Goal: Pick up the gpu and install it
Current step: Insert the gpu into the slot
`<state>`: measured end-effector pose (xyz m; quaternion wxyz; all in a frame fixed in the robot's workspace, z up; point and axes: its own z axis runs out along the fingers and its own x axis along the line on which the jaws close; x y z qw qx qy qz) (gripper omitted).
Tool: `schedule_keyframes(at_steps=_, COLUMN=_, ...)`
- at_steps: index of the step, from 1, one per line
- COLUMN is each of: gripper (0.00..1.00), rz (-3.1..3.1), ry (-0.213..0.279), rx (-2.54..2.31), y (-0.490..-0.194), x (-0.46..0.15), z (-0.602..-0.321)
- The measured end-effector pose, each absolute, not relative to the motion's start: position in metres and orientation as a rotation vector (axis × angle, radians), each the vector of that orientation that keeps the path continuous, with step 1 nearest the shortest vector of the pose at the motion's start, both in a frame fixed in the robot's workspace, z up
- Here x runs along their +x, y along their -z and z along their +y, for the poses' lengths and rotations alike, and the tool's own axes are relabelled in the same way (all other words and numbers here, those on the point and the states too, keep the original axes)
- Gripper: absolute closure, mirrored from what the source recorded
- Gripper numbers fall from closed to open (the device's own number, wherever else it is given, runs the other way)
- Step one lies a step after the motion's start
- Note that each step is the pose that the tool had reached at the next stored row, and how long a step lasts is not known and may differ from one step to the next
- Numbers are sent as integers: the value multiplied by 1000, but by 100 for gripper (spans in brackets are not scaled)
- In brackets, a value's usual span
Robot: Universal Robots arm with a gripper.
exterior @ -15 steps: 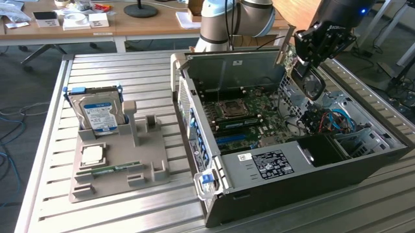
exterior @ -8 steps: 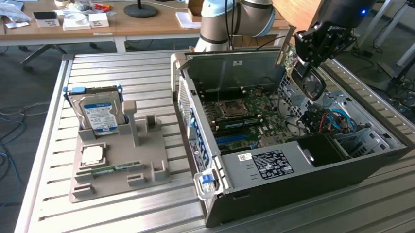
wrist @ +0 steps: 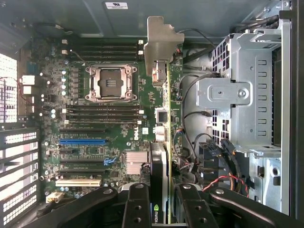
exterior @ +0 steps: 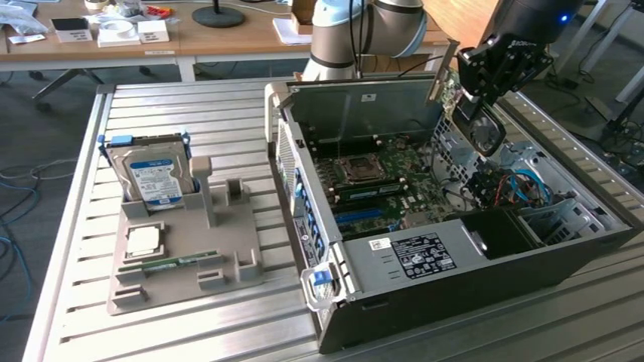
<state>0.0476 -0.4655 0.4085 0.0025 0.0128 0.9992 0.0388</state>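
the word nvidia stands on the gpu's [wrist: 158, 171] dark face.

The computer case [exterior: 433, 286] lies with its open side up, so the way down to the motherboard [wrist: 121, 142] is free from above. Over the expansion slots [wrist: 80, 141] nothing stands up. Just beside the board the metal drive cage [wrist: 237, 95] rises high, and loose cables [wrist: 190, 142] fill the gap between cage and board. The gpu [wrist: 164, 156], clamped on edge between the fingers [wrist: 137, 209], hangs over this narrow border, near the cables. The case walls close every side. On the worktop [exterior: 181, 332], the grey holder [exterior: 231, 249] with the upright hard drive [exterior: 151, 177] stands well apart from the case.
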Motion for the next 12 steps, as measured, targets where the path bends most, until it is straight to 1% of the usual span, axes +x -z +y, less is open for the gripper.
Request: schedule_keyframes(at_steps=12, gripper=73, rz=3136, ry=-122, rx=-47, y=-408, x=48, z=-465)
